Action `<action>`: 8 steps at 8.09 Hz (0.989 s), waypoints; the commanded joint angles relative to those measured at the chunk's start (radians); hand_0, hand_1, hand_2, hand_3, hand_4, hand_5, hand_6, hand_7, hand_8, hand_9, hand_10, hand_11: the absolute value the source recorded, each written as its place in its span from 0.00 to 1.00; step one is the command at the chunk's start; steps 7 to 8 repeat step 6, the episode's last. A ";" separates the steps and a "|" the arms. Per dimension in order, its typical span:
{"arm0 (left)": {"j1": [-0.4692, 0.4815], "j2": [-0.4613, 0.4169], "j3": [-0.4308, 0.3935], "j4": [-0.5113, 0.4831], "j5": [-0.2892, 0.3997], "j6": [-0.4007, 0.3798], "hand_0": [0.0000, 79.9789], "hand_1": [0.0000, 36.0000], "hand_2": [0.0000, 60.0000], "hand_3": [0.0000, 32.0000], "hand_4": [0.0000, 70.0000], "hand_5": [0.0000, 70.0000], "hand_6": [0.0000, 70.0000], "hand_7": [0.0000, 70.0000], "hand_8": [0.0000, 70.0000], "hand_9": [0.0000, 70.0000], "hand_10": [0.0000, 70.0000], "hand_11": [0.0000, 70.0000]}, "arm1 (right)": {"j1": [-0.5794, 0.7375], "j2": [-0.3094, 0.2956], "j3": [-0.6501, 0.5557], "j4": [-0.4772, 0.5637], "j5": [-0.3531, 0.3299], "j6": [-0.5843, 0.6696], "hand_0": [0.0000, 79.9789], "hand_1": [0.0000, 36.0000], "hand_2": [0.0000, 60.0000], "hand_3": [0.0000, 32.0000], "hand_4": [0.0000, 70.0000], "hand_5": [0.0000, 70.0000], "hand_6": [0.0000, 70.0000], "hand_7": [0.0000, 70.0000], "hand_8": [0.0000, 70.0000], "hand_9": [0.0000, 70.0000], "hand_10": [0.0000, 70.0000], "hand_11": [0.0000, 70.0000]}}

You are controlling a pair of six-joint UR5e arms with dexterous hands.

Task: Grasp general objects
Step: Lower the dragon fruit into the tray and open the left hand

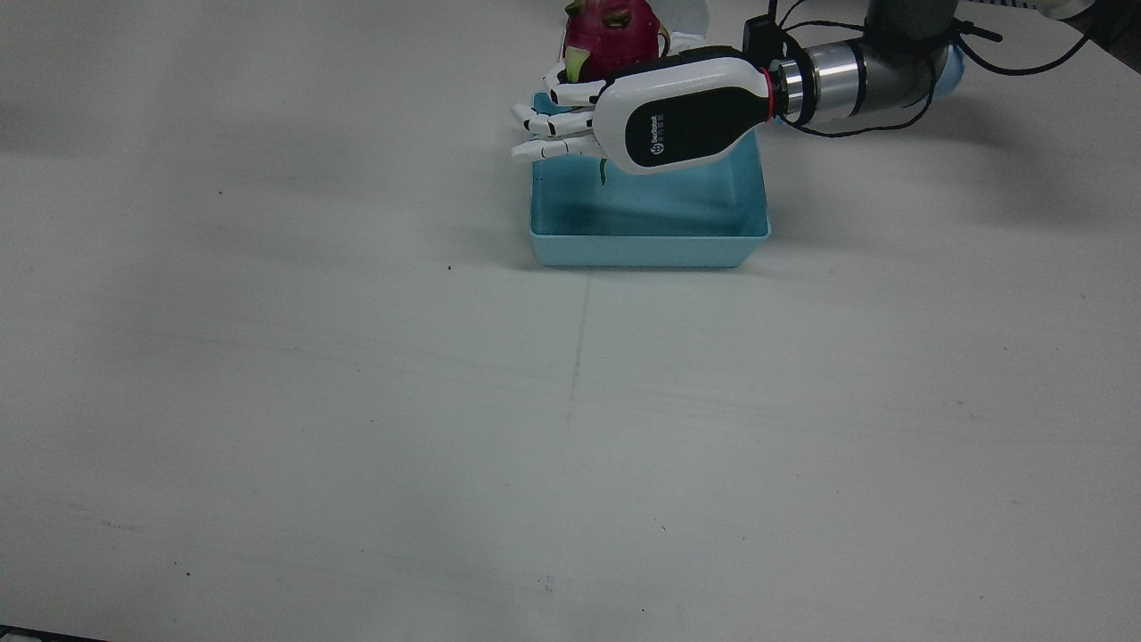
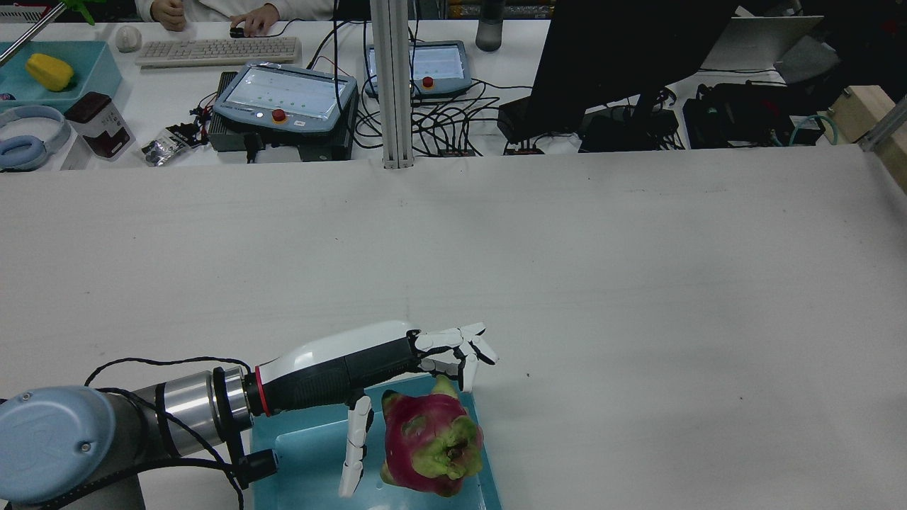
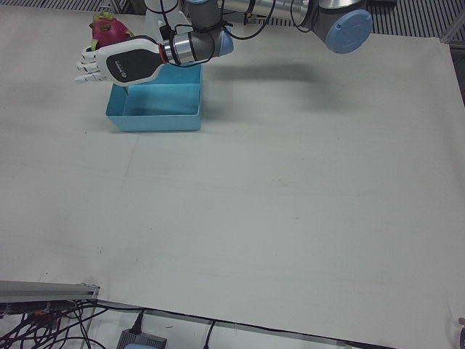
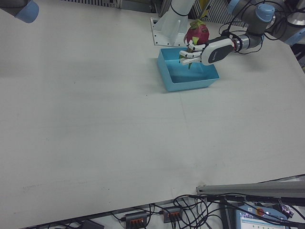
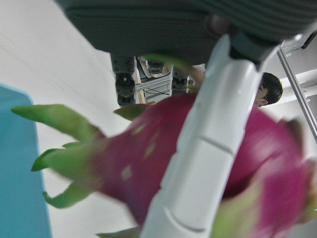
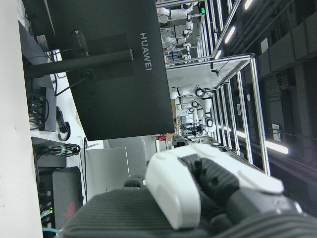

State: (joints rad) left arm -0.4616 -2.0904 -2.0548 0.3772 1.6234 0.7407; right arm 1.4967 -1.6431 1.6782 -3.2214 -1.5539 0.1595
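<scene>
The dragon fruit (image 2: 431, 443) is held in the left hand (image 2: 368, 368), above the blue tray (image 1: 649, 234), which sits near the robot-side edge of the table (image 1: 357, 401). The fruit is gripped between the fingers (image 1: 553, 125) curled over its top and one finger (image 5: 208, 163) laid across its pink side, as shown in the left hand view. Green scales (image 5: 59, 163) are seen projecting from the fruit. The right hand (image 6: 198, 193) is shown only by its own camera, and whether it is open or closed cannot be told.
</scene>
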 commanded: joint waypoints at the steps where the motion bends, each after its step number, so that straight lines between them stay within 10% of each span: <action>1: -0.003 -0.007 -0.008 0.000 -0.010 0.008 0.70 0.59 0.00 0.96 0.00 0.00 0.00 0.33 0.00 0.05 0.00 0.04 | -0.001 0.000 0.000 0.000 0.000 0.000 0.00 0.00 0.00 0.00 0.00 0.00 0.00 0.00 0.00 0.00 0.00 0.00; 2: -0.002 -0.007 -0.004 0.000 -0.010 0.008 0.72 0.61 0.00 1.00 0.00 0.00 0.00 0.03 0.00 0.00 0.00 0.01 | 0.000 -0.001 0.000 0.000 0.000 0.000 0.00 0.00 0.00 0.00 0.00 0.00 0.00 0.00 0.00 0.00 0.00 0.00; 8: -0.164 -0.023 0.083 0.020 -0.170 -0.017 0.67 0.57 0.00 1.00 0.00 0.00 0.00 0.00 0.00 0.00 0.00 0.00 | -0.001 0.000 0.000 0.000 0.000 0.000 0.00 0.00 0.00 0.00 0.00 0.00 0.00 0.00 0.00 0.00 0.00 0.00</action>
